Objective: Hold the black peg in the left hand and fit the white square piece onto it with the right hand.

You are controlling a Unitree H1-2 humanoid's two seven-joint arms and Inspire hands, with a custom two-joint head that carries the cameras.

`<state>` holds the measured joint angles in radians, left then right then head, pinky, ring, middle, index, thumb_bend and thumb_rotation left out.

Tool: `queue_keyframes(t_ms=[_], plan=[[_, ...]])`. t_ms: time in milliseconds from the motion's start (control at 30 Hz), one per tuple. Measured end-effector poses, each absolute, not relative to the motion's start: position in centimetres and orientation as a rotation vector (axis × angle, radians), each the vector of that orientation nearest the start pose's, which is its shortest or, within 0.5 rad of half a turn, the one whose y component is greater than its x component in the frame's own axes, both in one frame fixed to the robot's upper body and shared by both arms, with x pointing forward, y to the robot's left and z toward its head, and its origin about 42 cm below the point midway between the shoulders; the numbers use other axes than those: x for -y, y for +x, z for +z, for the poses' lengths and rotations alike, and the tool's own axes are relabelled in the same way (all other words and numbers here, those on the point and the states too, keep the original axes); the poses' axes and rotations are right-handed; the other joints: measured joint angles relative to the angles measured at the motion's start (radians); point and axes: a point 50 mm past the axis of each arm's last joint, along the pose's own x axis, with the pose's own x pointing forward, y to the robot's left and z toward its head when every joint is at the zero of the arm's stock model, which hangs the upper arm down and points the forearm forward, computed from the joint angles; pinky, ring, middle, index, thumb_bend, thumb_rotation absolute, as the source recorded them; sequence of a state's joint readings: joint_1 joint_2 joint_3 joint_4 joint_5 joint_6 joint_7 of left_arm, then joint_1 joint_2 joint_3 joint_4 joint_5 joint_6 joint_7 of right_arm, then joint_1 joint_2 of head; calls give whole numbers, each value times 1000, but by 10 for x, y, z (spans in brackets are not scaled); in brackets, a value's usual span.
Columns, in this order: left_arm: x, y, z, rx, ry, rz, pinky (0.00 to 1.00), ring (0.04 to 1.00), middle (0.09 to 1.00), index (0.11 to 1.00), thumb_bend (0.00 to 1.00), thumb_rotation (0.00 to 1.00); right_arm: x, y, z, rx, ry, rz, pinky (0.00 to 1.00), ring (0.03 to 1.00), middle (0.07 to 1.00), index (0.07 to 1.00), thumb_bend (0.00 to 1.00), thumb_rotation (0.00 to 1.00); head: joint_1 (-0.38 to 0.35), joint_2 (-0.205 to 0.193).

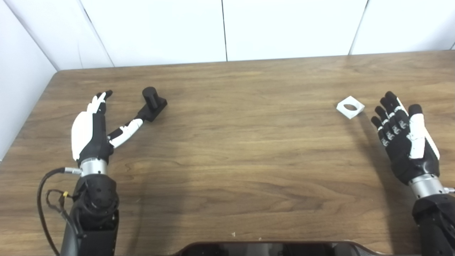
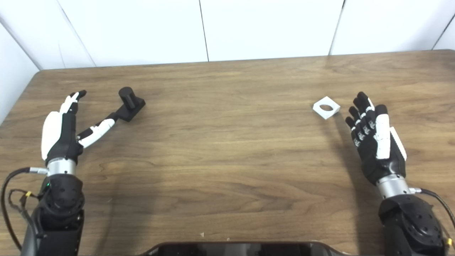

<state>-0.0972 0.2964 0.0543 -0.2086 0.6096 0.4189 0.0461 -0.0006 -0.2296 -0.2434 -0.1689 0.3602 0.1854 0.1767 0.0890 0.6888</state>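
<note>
At the near edge, a dark curved rim (image 1: 270,247) crosses the bottom of both views. Just beyond it, two black forearms rise from the bottom corners over the wooden surface (image 1: 227,160).

The left hand (image 1: 90,131) is on the left side, its fingers (image 1: 99,101) stretched forward and away from the robot, with the thumb splayed out to the right. The hand is spread wide and holds nothing. The thumb tip reaches the near corner of the black peg (image 1: 153,102); whether it actually touches cannot be told.

The peg stands on a flat oblong base that rests on the surface. Its short round post is upright, with the long axis pointing up and a slight lean toward the left in the views.

The right hand (image 2: 375,142) is on the right side, palm facing left, fingers extended and only slightly curled, gripping nothing.

Just beyond and to the left of its fingertips, apart from them, the white square piece (image 2: 326,107) lies flat on the surface. It is turned like a diamond, one corner pointing at the robot, and its round hole faces up.

White wall panels (image 1: 227,28) stand behind the far edge.
</note>
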Motion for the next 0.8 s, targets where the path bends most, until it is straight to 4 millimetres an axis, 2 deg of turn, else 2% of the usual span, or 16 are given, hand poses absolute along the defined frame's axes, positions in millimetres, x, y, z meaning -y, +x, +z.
queue_keyframes(t_ms=[100, 333, 633, 800], plan=[[-326, 314, 179, -86, 898, 317, 1000, 1000, 1000, 901, 825, 622, 331, 276, 153, 59, 122, 3, 1000, 1000, 1000, 974, 575, 1000, 2, -3], [-321, 327, 171, -135, 942, 294, 1000, 1000, 998, 887, 836, 589, 333, 273, 151, 51, 110, -3, 1000, 1000, 1000, 974, 575, 1000, 8, -12], [-315, 339, 164, -157, 990, 256, 1000, 1000, 1000, 889, 857, 612, 333, 272, 150, 51, 104, -6, 1000, 1000, 1000, 970, 576, 1000, 6, -18], [-317, 348, 152, -203, 1009, 248, 1000, 1000, 993, 885, 860, 615, 333, 271, 150, 55, 103, -6, 995, 1000, 1000, 969, 582, 1000, 5, -20]])
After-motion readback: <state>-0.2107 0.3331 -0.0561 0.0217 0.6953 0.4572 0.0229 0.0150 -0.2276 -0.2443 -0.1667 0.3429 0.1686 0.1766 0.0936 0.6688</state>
